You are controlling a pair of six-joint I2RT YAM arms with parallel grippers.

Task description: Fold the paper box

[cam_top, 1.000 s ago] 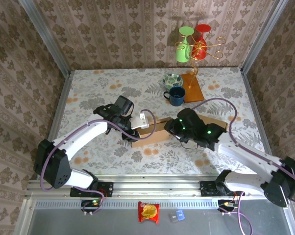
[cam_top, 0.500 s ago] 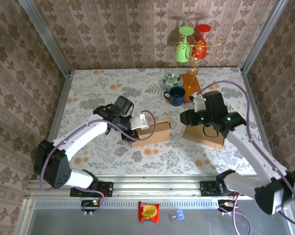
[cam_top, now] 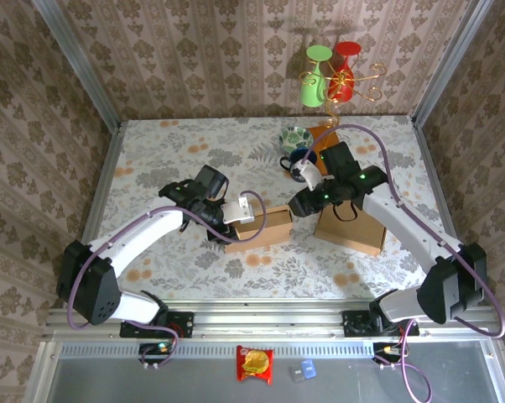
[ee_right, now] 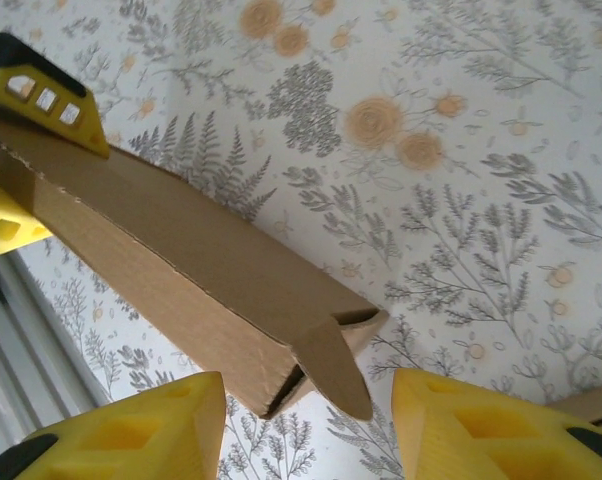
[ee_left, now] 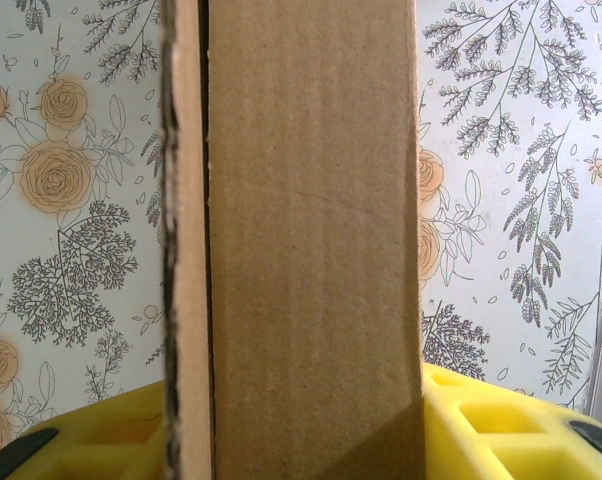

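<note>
A long brown paper box lies on the floral table, and it runs up the middle of the left wrist view. My left gripper is shut on its left end, the yellow fingers pressed against both sides. My right gripper hovers at the box's right end, open. In the right wrist view the box shows a loose rounded end flap hanging between my yellow fingertips, with gaps on both sides. The left gripper's yellow fingers clamp the far end.
A second brown cardboard box lies under my right forearm. Behind stand a blue mug, a patterned bowl and a wooden board with a gold stand carrying a green and a red glass. Metal rails edge the table.
The right arm pulled back from the box's right end, swung up and returned to it with the wrist turned. The left gripper and the box have stayed put.
</note>
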